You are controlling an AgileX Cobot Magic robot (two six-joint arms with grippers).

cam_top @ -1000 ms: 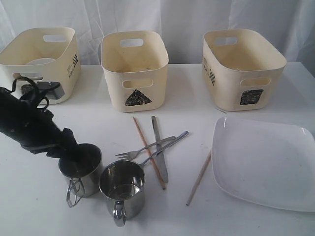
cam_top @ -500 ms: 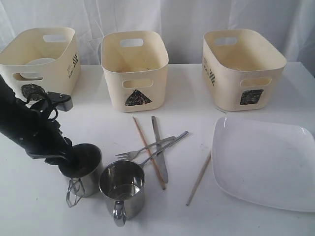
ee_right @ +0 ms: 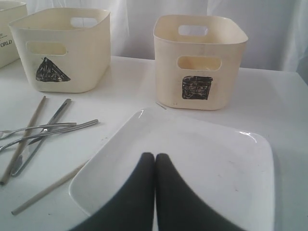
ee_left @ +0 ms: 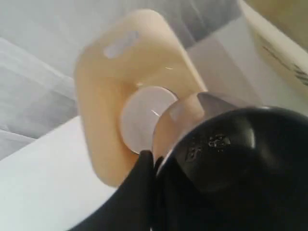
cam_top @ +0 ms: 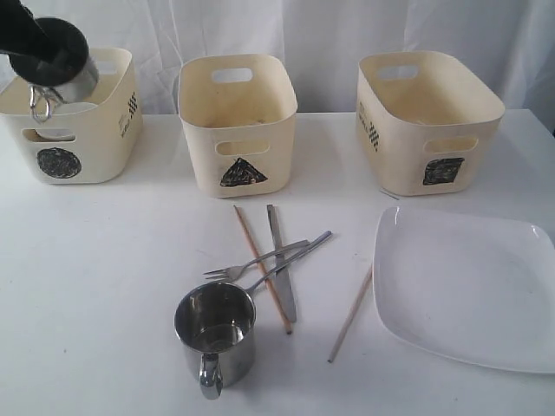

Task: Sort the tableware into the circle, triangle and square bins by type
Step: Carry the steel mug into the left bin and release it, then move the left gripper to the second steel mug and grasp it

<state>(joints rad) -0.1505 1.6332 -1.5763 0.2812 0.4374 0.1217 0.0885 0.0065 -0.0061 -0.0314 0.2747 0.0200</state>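
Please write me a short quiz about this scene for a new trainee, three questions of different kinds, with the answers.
1. True or false: the left tool holds a steel mug over the circle bin.
2. How many wooden chopsticks lie on the table?
3. The right tool, just short of the white plate, is: A open; B shut on a fork; C shut and empty.

Key: 1 true; 2 two; 3 C.
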